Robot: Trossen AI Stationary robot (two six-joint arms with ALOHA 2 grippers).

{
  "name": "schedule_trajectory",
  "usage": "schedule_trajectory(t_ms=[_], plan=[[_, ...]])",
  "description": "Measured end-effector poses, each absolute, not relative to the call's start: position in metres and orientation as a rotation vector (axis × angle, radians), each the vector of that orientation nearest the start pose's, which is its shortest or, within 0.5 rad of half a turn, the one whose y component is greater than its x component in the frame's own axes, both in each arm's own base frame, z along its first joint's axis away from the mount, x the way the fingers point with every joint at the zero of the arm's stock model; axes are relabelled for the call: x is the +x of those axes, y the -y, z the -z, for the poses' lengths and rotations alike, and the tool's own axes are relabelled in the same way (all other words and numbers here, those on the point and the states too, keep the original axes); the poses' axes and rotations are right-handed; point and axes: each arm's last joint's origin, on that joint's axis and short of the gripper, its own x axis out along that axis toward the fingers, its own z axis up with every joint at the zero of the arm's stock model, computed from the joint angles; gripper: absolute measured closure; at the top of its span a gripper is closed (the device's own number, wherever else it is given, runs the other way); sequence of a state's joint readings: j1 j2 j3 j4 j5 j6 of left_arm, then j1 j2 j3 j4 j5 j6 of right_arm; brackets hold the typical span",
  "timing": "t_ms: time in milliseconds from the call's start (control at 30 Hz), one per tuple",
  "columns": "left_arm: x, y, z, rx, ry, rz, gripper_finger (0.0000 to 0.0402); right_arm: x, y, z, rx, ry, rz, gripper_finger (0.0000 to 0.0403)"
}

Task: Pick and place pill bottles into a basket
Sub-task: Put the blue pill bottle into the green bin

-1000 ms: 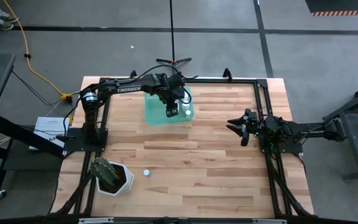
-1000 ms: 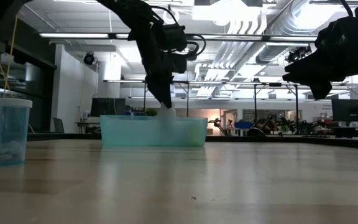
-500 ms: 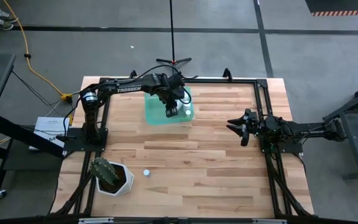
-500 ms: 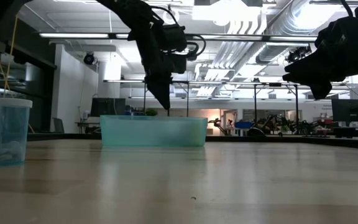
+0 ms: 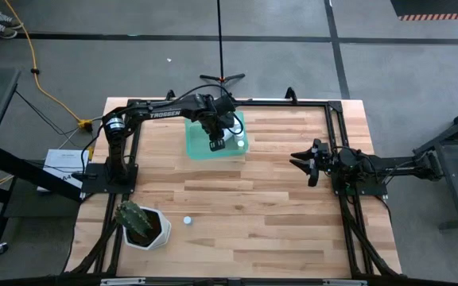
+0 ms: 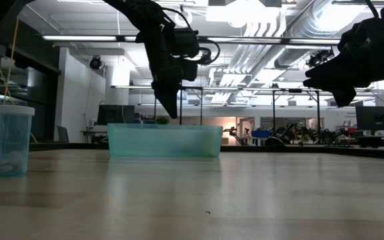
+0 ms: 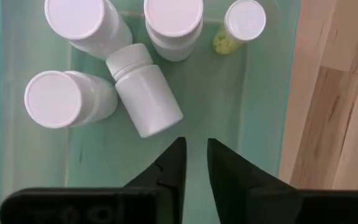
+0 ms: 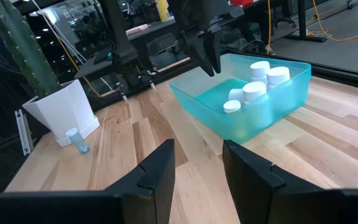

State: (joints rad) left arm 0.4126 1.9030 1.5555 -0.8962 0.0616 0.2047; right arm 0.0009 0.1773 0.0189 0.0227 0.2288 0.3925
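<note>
"TROSSEN" is showing in white on the left arm. The left gripper (image 7: 194, 163) is hovering over the basket (image 7: 263, 118), fingers nearly together, gripping nothing. Five pill bottles (image 7: 145, 96) are sitting inside the basket. The right gripper (image 5: 302, 162) is waiting well apart, fingers parted, empty.

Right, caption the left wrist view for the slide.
Left gripper, empty with fingers nearly together, above the teal basket holding five pill bottles, one lying on its side.
</note>
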Motion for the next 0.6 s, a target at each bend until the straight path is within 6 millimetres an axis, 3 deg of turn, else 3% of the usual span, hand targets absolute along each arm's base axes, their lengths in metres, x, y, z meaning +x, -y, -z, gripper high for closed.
schedule_trajectory(t_ms=[333, 600], plan=[[0.354, -0.148, -0.236, -0.175, -1.242, -0.13, 0.0216, 0.107, 0.006, -0.158, 0.375, -0.089, 0.251, 0.0277], [0.352, -0.116, -0.271, -0.097, -1.138, -0.045, 0.019, 0.107, 0.007, -0.158, 0.375, -0.089, 0.252, 0.0277]])
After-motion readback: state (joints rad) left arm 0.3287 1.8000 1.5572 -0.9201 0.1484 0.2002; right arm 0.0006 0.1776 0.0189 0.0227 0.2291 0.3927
